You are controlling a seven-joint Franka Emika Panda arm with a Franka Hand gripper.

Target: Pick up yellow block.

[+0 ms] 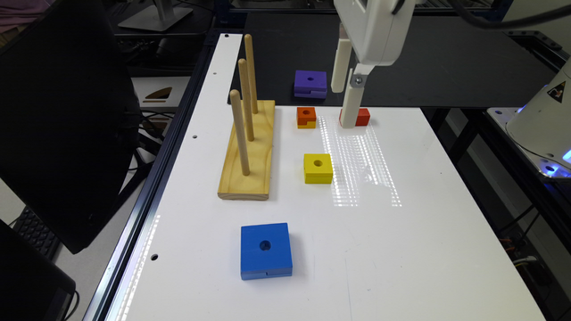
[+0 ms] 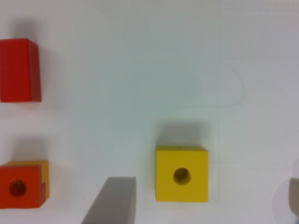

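The yellow block (image 1: 318,168) (image 2: 181,174) lies flat on the white table (image 1: 401,249), a square piece with a round centre hole, a little to the exterior view's right of the peg base. My gripper (image 1: 343,107) hangs well above the table, roughly above the block, and in the exterior view it overlaps the red block. It is open and holds nothing. In the wrist view one of its fingers (image 2: 113,201) shows beside the yellow block and the other at the frame's edge, with the block between them far below.
A pale wooden base (image 1: 247,151) carries three upright pegs. A red block (image 1: 362,116) (image 2: 18,70) and an orange-topped block (image 1: 306,117) (image 2: 22,185) sit behind the yellow one. Farther back lies a purple block (image 1: 310,83), and a blue block (image 1: 266,250) lies near the front.
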